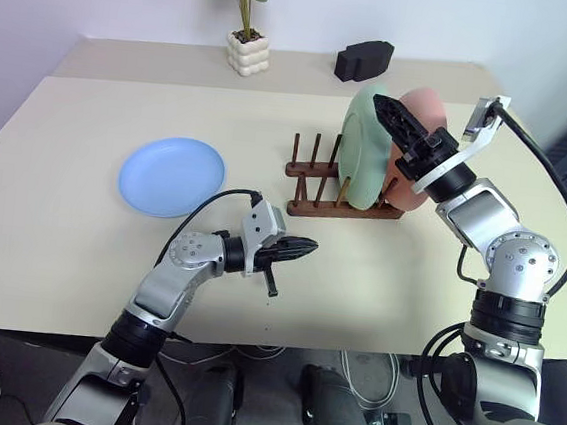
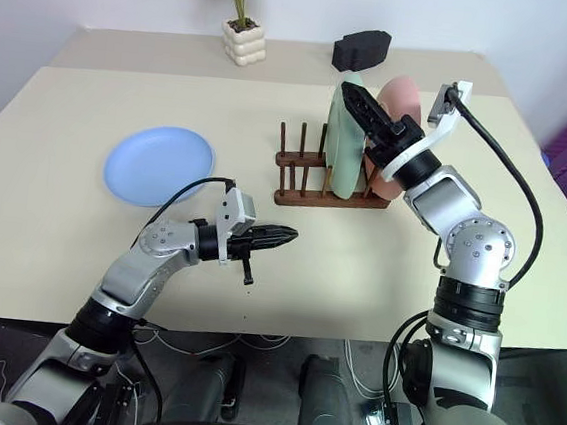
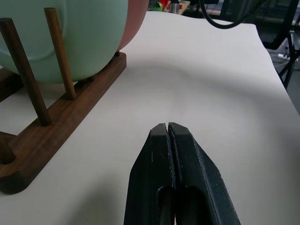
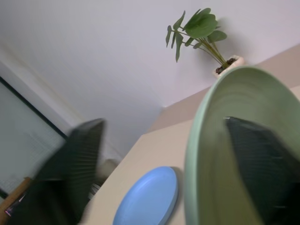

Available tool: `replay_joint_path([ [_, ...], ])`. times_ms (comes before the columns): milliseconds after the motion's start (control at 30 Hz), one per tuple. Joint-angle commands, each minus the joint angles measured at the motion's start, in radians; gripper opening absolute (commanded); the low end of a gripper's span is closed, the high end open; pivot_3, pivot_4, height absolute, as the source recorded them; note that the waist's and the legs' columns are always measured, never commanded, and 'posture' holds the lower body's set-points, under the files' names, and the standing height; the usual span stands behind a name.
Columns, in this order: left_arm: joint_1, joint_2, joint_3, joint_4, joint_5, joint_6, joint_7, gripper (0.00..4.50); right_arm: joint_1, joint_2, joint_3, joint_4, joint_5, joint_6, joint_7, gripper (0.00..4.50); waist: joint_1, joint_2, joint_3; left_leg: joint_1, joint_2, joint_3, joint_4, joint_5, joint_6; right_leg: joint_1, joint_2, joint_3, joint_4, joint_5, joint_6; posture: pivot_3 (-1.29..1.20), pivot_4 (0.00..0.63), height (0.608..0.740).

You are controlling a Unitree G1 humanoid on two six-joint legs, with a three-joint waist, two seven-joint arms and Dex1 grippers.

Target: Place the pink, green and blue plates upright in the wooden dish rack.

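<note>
My left gripper (image 1: 305, 247) is pinched shut, pointing level to my right. My right gripper (image 1: 386, 110) is raised with its fingers spread wide, angled forward-left.

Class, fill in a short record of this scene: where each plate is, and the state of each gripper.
Pink plate: upright in the wooden dish rack
Green plate: upright in the rack, to the left of the pink one
Blue plate: flat on the table
Left gripper: fingers shut, holding nothing
Right gripper: fingers open, either side of the green plate's rim
</note>
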Motion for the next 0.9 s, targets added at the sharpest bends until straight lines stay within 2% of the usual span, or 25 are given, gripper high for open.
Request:
replay_joint_path([
  [33,-0.003,-0.002,0.003,-0.035,-0.01,-0.012,-0.002,0.0,-0.046,-0.022,-0.018,-0.049,-0.025,-0.023,0.025,4.41,0.0,0.0,0.0,0.0,0.0,0.0,0.0,0.0,0.0,0.0,0.0,0.0,0.0,0.0,0.0,0.0,0.15,0.736],
  [200,-0.003,-0.003,0.002,-0.034,-0.011,-0.011,-0.003,0.0,-0.074,-0.056,-0.007,-0.074,-0.086,-0.037,0.065,4.41,0.0,0.0,0.0,0.0,0.0,0.0,0.0,0.0,0.0,-0.001,0.0,0.0,0.0,0.0,0.0,0.0,0.15,0.736],
  [400,-0.003,-0.004,0.002,-0.034,-0.009,-0.012,0.0,0.0,-0.121,-0.071,-0.017,-0.104,-0.08,-0.029,0.082,4.41,0.0,0.0,0.0,-0.001,0.0,0.0,0.0,0.0,0.0,-0.001,0.0,0.0,0.0,0.0,0.0,0.0,0.15,0.736],
  [533,-0.008,-0.004,0.033,-0.024,-0.009,-0.016,0.03,0.0,-0.147,-0.113,0.015,-0.165,-0.131,-0.054,0.149,4.41,0.0,0.0,0.0,-0.002,0.0,0.0,0.0,0.0,0.0,-0.002,0.0,0.0,0.0,0.0,0.0,0.0,0.15,0.736],
  [633,-0.036,-0.013,0.184,-0.022,-0.093,0.063,0.133,0.81,-0.12,-0.227,0.149,-0.274,-0.312,-0.123,0.306,4.47,0.0,0.0,0.0,-0.003,0.0,0.0,0.0,0.0,0.0,-0.003,0.0,0.0,-0.001,0.0,0.0,0.0,0.15,0.736],
  [767,-0.069,0.045,0.404,-0.005,-0.116,0.117,0.309,2.76,-0.065,-0.304,0.303,-0.341,-0.511,-0.227,0.428,4.47,-0.008,-0.004,0.002,-0.003,0.001,-0.001,0.0,0.0,0.0,-0.004,0.002,-0.002,0.0,-0.002,0.004,0.0,0.15,0.736],
  [867,-0.094,0.106,0.513,0.019,-0.085,0.153,0.436,4.33,-0.037,-0.317,0.374,-0.35,-0.615,-0.297,0.493,4.47,-0.006,-0.004,0.002,-0.002,0.0,-0.001,-0.001,0.0,0.0,-0.004,0.002,-0.002,0.0,-0.001,0.006,0.0,0.15,0.736],
  [900,-0.11,0.122,0.554,0.027,-0.072,0.182,0.503,4.43,-0.031,-0.308,0.385,-0.342,-0.632,-0.31,0.505,4.47,-0.004,-0.005,0.003,-0.002,0.0,-0.001,-0.001,0.0,0.0,-0.004,0.001,-0.002,0.0,0.0,0.007,0.0,0.15,0.736],
])
